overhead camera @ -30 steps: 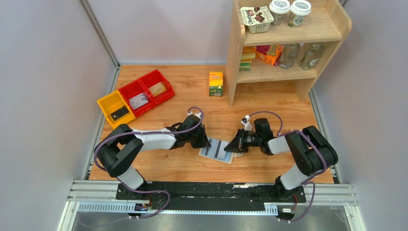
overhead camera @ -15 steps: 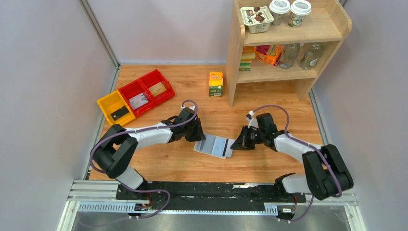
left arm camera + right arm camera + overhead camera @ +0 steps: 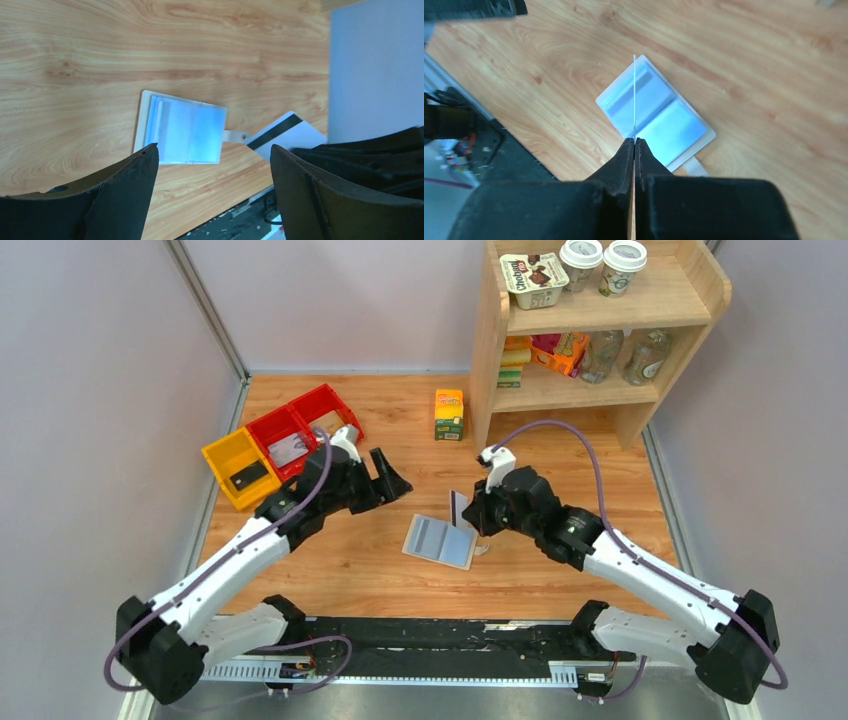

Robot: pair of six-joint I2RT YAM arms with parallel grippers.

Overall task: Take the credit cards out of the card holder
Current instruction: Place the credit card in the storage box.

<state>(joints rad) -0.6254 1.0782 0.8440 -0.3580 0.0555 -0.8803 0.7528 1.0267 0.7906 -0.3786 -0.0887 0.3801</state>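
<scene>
The card holder (image 3: 440,540) lies spread open on the wooden table, light blue inside up, its small tab (image 3: 235,135) pointing toward the right arm. My right gripper (image 3: 470,516) is shut on a credit card (image 3: 459,508) and holds it on edge well above the holder's right end. The left wrist view shows this whitish card (image 3: 295,134) with a dark stripe. In the right wrist view it is a thin line (image 3: 634,95) over the holder (image 3: 659,120), pinched at the fingertips (image 3: 634,142). My left gripper (image 3: 387,473) hangs open and empty, up and to the left of the holder (image 3: 182,130).
Two red bins (image 3: 308,397) and a yellow bin (image 3: 220,442), each holding a card-like item, sit at the back left, partly behind the left arm. A juice box (image 3: 449,414) stands mid-back. A wooden shelf (image 3: 590,310) with cups and bottles fills the back right.
The left gripper opened, let go of the holder and drew back up to the left. The right gripper pulled the striped card out of the holder and lifted it on edge.
</scene>
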